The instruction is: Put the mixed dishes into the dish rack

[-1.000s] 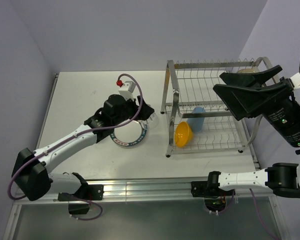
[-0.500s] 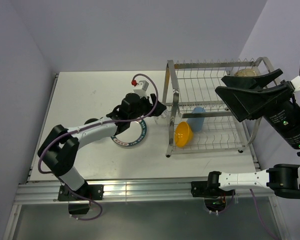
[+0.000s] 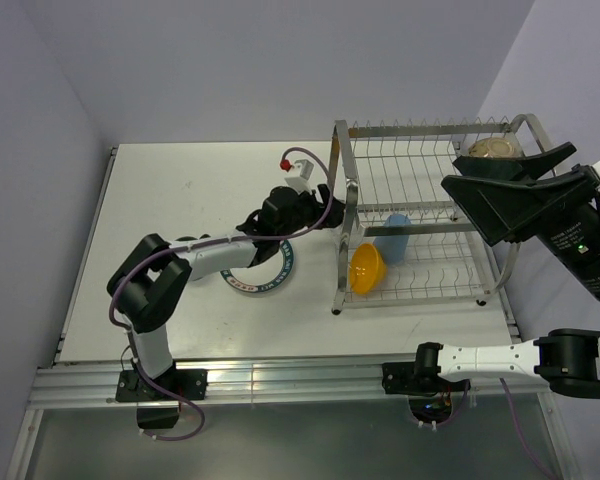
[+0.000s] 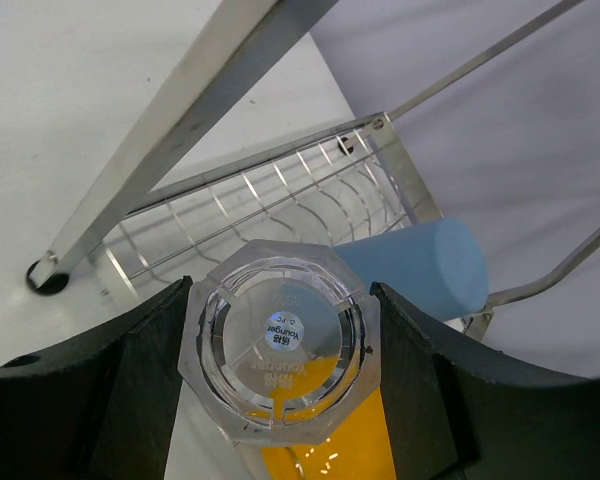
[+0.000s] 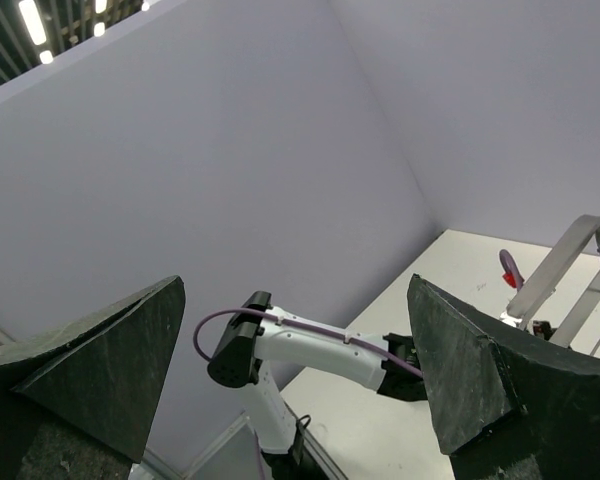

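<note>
Since a second ago the left arm is stretching much further right. Its wrist was over the white plate point(image 3: 280, 268) and is now sitting at the left end of the dish rack point(image 3: 420, 128). Right arm is hardly shifting.

Left jaws are clamping the clear glass point(image 4: 280, 345), with one black finger point(image 4: 130, 390) on each side. The glass base, with its small round sticker, is facing the wrist camera. Glass is hanging clear of the worktop point(image 3: 180, 180), just outside the rack's left end. Can't tell from above whether it is touching the frame.

In the way:
- A slanted frame post point(image 4: 180, 140) is cutting across the left wrist view, up and left of the glass, with its foot resting on the worktop.
- The small orange bowl point(image 3: 367, 268) is lying tipped on its side at the front left of the lower tier, straight behind the glass and showing through it.
- The light blue tumbler point(image 3: 392, 238) is standing upside down, leaning a little, just beside the bowl, further back on the same tier.

The beige bowl point(image 3: 493, 148) is sitting on the upper tier at the far right corner. The plate is lying flat on the worktop, partly under the left forearm.

Right jaws are standing wide apart, gripping nothing. They are hovering above the rack's right end near the beige bowl and pointing left. The right wrist camera is seeing mostly wall, the left arm and a bit of rack frame.
</note>
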